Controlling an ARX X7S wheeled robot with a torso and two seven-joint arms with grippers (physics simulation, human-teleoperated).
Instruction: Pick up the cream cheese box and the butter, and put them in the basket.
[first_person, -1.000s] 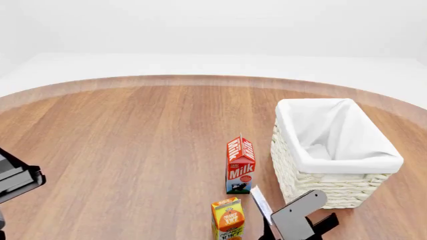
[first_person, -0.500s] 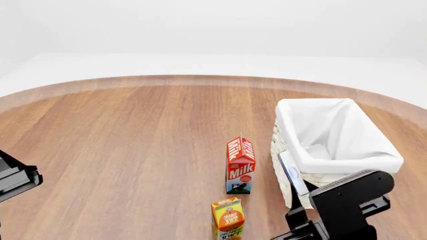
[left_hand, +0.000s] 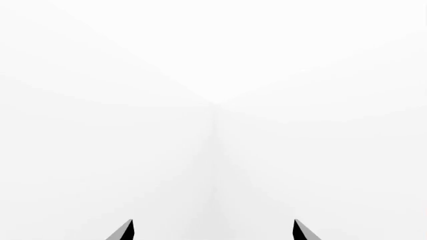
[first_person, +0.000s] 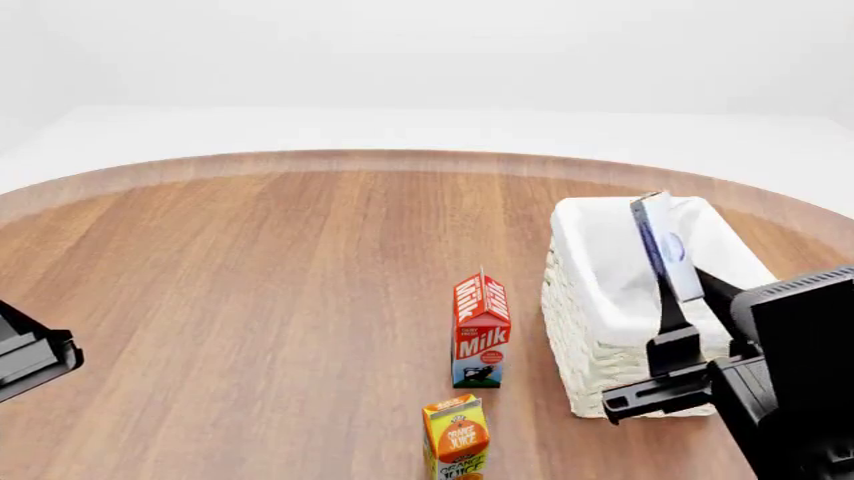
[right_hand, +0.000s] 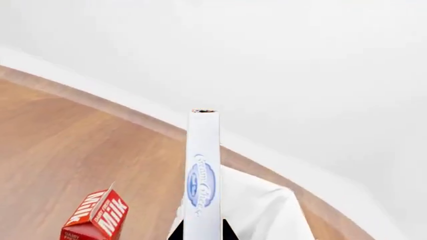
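Since a second ago your right gripper (first_person: 663, 305) has risen, jaws clamped on the cream cheese box (first_person: 662, 245), now just short of the basket (first_person: 587, 300). Light, stiff, probably slick: keep gripping its flat faces. Left jaws apart.

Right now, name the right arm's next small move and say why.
Probably raise the right pincer further and keep it shut: it holds the cream cheese box edge-up just short of the basket, whose liner looks empty, so releasing there should drop it inside.
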